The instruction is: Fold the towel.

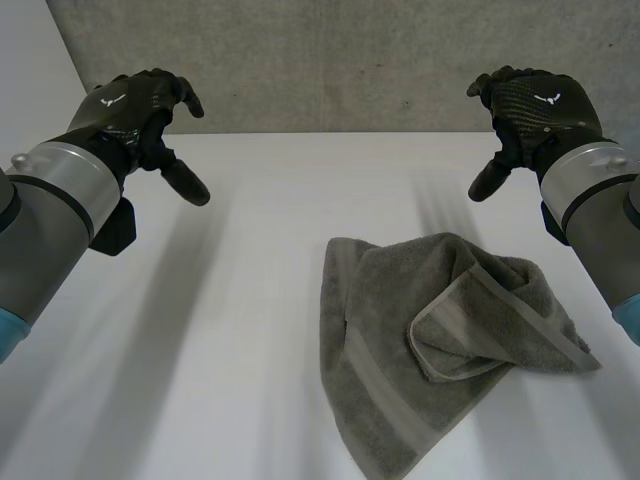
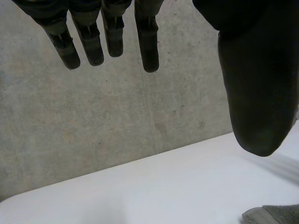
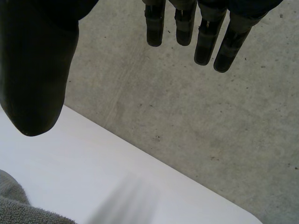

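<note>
On the right half of the white table (image 1: 200, 350), toward the near edge: a grey towel (image 1: 380, 340), rumpled rather than flat, with one turned-over corner (image 1: 462, 335) lying across its middle and the striped hem showing along that flap. Not touched by either hand.

Above the far right of the table, apart from the cloth: the right hand (image 1: 535, 105), raised, fingers loosely spread, thumb held away, nothing in it. Over the far left, well apart from the cloth: the left hand (image 1: 135, 105), likewise spread wide and empty. Behind both, a concrete wall (image 1: 330, 60).

Judged to be the very start: no tidy fold made yet. Best begun by flattening:
- Reach for the turned-over corner, pinch the hem, and draw it back outward until flat in one layer.
- Take two corners of one short edge, one in each hand.
- Lift low and carry across to the opposite edge, matching hems before letting go.

Worth keeping the pinch on the hem band, probably firmer than the pile, and avoiding any bunching of the layer underneath. Longer reach needed from the left hand, so bring it in across the table first.
</note>
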